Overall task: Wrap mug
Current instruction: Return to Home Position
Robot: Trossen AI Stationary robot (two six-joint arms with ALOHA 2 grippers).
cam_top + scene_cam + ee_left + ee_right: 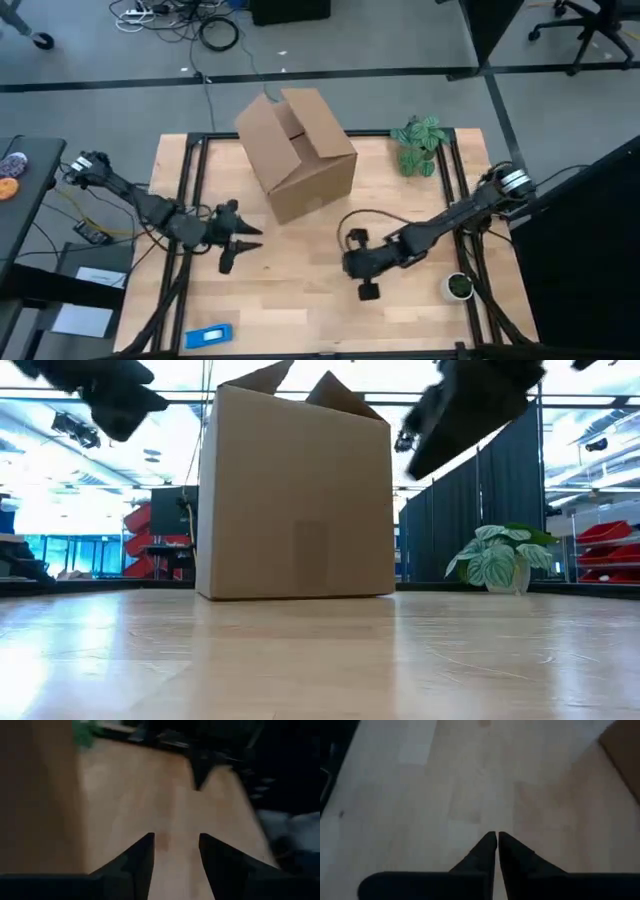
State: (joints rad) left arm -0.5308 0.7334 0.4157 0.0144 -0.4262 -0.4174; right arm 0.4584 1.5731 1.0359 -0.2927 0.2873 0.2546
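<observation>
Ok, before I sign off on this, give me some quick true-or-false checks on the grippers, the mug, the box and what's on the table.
1. The left gripper is open and holds nothing. True.
2. The right gripper is wide open. False: its fingertips are closed together, with nothing between them, over bare table.
3. The mug stands on the table beside the cardboard box. False: no mug shows in any view.
4. A potted plant stands at the table's far edge, on the right arm's side of the box. True.
5. The blue object lies on top of the box. False: it lies near the table's front edge, on the left arm's side.
</observation>
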